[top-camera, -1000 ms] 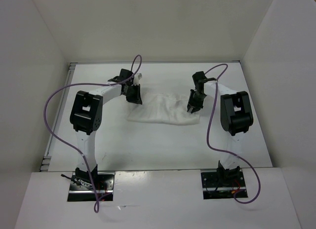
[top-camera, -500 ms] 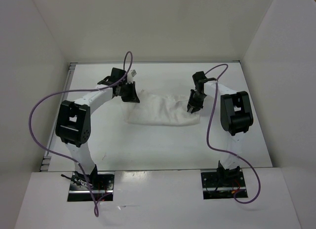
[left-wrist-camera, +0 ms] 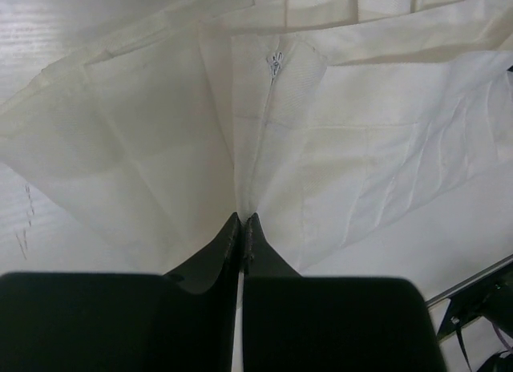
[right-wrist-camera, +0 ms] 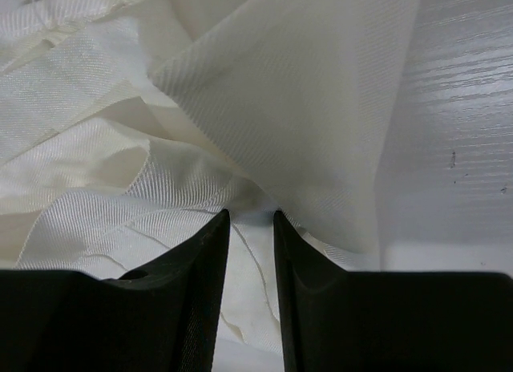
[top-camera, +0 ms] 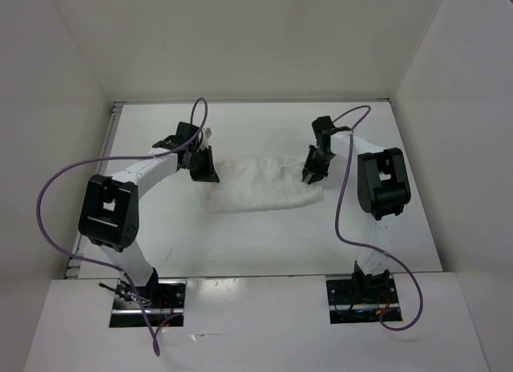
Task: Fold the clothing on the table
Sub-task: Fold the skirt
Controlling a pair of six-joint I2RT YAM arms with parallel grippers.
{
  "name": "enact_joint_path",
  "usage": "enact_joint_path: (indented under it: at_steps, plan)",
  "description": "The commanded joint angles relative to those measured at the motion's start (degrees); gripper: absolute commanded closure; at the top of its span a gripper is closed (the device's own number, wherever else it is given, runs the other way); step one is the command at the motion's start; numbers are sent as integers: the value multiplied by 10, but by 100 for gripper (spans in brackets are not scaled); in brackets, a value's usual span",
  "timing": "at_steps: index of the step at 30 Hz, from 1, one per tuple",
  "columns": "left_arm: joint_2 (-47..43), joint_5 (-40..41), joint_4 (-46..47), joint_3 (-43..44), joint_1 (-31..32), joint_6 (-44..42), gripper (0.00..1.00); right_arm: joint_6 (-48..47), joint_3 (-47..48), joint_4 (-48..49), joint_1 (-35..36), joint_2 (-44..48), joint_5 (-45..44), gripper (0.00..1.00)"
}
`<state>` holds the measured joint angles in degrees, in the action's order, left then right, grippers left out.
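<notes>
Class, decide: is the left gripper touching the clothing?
Touching. The left wrist view shows the left gripper pinching the clothing, fabric tenting from its shut tips.

Item: clothing (top-camera: 264, 183), lying on the tabletop (top-camera: 264, 244) at about mid-depth and stretched left to right, well apart from the side walls (top-camera: 48, 147) and the back wall (top-camera: 256, 43). Left end effector (top-camera: 210, 178) sits at the clothing's left end, on its far corner; right end effector (top-camera: 309, 178) sits at its right end, so the clothing lies between the two. Both arm bases (top-camera: 148, 296) stand in front of it, at the near edge.
</notes>
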<state>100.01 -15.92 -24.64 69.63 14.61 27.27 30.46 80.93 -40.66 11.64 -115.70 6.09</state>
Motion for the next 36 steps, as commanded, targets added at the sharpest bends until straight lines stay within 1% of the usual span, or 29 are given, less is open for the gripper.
enact_joint_path:
  at_steps: [1,5,9,13,15,20,21,22,24,25,26,28,29,31,33,36]
  plan:
    - [-59,52,-31,-21,-5,35,100,2,-28,2,1,-52,-38,65]
    - [-80,80,-45,-58,-5,83,100,7,-33,2,1,-52,-38,65]
    - [-93,92,-70,-73,-5,103,100,7,-33,2,1,-52,-33,65]
    - [-93,134,-102,-78,-5,115,100,7,-38,-3,1,-47,-33,65]
    - [-93,139,-121,-84,-5,122,100,13,-38,-3,1,-47,-33,65]
    - [-61,161,-157,-103,15,140,100,13,-38,-8,1,-22,-22,65]
    - [-61,166,-165,-103,15,147,94,13,-38,-13,1,-16,-17,65]
    - [-66,178,-172,-109,15,152,71,13,-33,-19,1,3,-11,65]
    - [-101,188,-183,-109,15,159,57,13,-33,-25,1,29,-11,64]
    - [-118,195,-193,-103,15,168,48,13,-28,-25,1,58,-3,64]
    - [-159,195,-206,-95,15,169,33,13,-20,-33,7,71,-3,63]
    - [-197,201,-220,-90,15,183,24,13,-4,-50,14,90,-3,63]
    - [-229,208,-235,-82,15,183,18,13,1,-63,22,96,-3,63]
    - [-269,201,-240,-82,6,190,11,13,13,-70,33,102,-3,63]
    - [-295,185,-240,-105,-7,190,5,13,25,-77,44,108,-3,63]
    - [-300,143,-206,-146,-13,184,1,13,38,-82,60,108,2,62]
